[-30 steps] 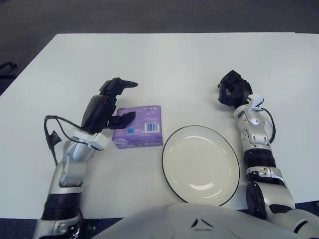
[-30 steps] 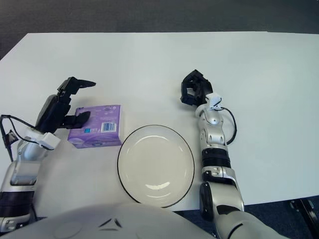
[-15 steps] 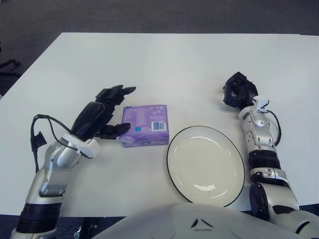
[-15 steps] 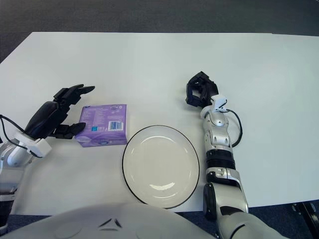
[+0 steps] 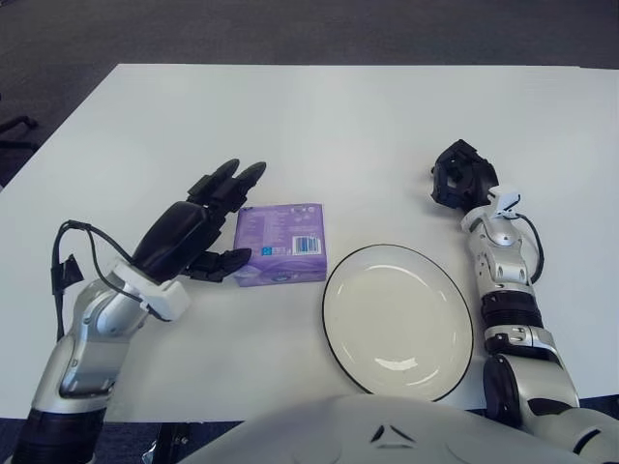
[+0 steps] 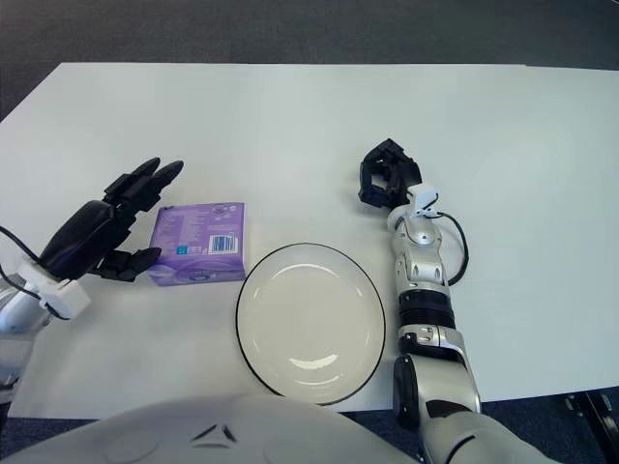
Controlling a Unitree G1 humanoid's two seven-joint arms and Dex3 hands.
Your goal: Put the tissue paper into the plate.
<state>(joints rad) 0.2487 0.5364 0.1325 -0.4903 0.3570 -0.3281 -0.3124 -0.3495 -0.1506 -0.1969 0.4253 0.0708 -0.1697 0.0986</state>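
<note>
White table fills frame, dark carpet along top edge. Purple tissue paper pack lies flat left of centre, just left of plate, outside it. Left hand at pack's left edge, fingers spread, gripping nothing. Right hand upper right of plate, fingers curled, empty.

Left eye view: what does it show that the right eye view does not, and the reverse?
Only left: a dark shape on the floor, left edge. Only right: a dark frame on the floor, bottom right corner. Both: pack, plate, left hand open beside the pack, right hand curled beyond the plate.
</note>
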